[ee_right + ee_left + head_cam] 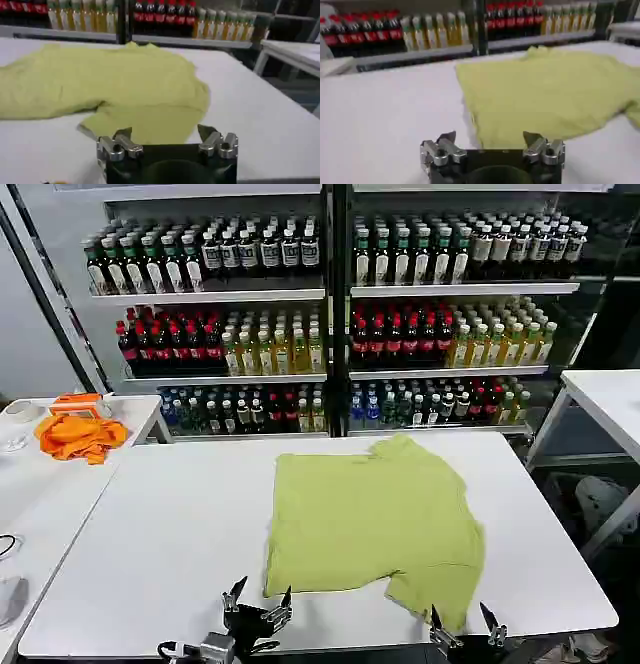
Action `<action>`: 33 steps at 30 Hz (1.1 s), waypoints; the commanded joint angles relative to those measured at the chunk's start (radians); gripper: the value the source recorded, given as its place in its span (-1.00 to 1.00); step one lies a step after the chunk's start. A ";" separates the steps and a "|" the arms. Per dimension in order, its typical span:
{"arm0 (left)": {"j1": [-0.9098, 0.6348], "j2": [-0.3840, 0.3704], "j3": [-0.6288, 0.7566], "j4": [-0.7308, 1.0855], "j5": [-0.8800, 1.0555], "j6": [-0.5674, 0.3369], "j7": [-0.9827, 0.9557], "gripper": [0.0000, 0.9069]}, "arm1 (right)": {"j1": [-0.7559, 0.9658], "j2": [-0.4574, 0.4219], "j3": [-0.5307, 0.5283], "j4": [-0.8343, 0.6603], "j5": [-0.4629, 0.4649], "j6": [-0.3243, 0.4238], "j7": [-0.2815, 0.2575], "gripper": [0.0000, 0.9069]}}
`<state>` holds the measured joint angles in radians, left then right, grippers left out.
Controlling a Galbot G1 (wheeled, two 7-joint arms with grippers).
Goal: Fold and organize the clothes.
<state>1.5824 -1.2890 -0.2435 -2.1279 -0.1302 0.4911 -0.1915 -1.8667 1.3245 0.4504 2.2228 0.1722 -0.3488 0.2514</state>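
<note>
Two grippers face you at the white table's (150,524) near edge: the left gripper (257,598) and right gripper (464,620), both with fingers spread and empty. Your light yellow-green cotton T-shirt (375,519) lies partly folded on the table's right half, just beyond them.

A shop-like test space: across the top of the head view, dark shelving (330,289) carries rows of bottled drinks (400,339), while plain white tables (150,534) fill the lower frame and both side edges.
</note>
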 commanded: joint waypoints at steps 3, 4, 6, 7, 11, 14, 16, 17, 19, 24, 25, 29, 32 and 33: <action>-0.070 0.005 0.013 0.073 -0.054 0.057 -0.011 -0.96 | -0.006 0.003 -0.018 -0.012 0.006 -0.020 0.009 -1.00; -0.070 0.004 0.016 0.073 -0.058 0.056 -0.010 -0.96 | -0.007 0.005 -0.018 -0.013 0.008 -0.020 0.009 -1.00; -0.070 0.002 0.019 0.073 -0.068 0.056 -0.009 -0.96 | -0.008 0.007 -0.020 -0.011 0.012 -0.020 0.009 -1.00; -0.070 0.001 0.021 0.074 -0.076 0.056 -0.008 -0.96 | -0.009 0.008 -0.020 -0.010 0.017 -0.020 0.009 -1.00; -0.070 0.001 0.023 0.075 -0.099 0.056 -0.001 -0.96 | -0.010 0.011 -0.021 -0.006 0.019 -0.020 0.009 -1.00; -0.069 0.003 0.022 0.075 -0.114 0.057 0.006 -0.96 | -0.012 0.013 -0.020 -0.001 0.019 -0.017 0.008 -1.00; -0.068 0.005 0.022 0.075 -0.122 0.057 0.009 -0.96 | -0.013 0.014 -0.019 0.003 0.019 -0.016 0.008 -1.00; -0.068 0.005 0.021 0.074 -0.130 0.056 0.011 -0.96 | -0.014 0.014 -0.018 0.005 0.018 -0.015 0.008 -1.00; -0.067 0.007 0.019 0.070 -0.140 0.054 0.013 -0.96 | -0.015 0.014 -0.018 0.010 0.017 -0.013 0.008 -1.00; -0.042 0.014 0.009 0.007 -0.152 0.027 0.018 -0.96 | -0.033 0.007 -0.005 0.054 0.010 0.009 0.003 -1.00; -0.030 0.017 0.003 -0.007 -0.155 0.023 0.022 -0.96 | -0.037 0.005 -0.002 0.068 0.010 0.009 0.003 -1.00; 0.017 0.031 -0.026 -0.116 -0.165 0.001 0.033 -0.96 | -0.057 -0.011 0.027 0.136 0.015 0.009 0.000 -1.00; 0.044 0.044 -0.055 -0.180 -0.192 -0.002 0.034 -0.96 | -0.075 -0.024 0.056 0.194 0.026 0.007 -0.001 -1.00; 0.052 0.050 -0.067 -0.197 -0.200 -0.004 0.034 -0.96 | -0.080 -0.028 0.065 0.213 0.032 0.006 -0.001 -1.00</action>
<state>1.5646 -1.2609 -0.2544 -2.1418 -0.2827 0.5155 -0.1639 -1.9248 1.3034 0.4896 2.3566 0.2029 -0.3504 0.2504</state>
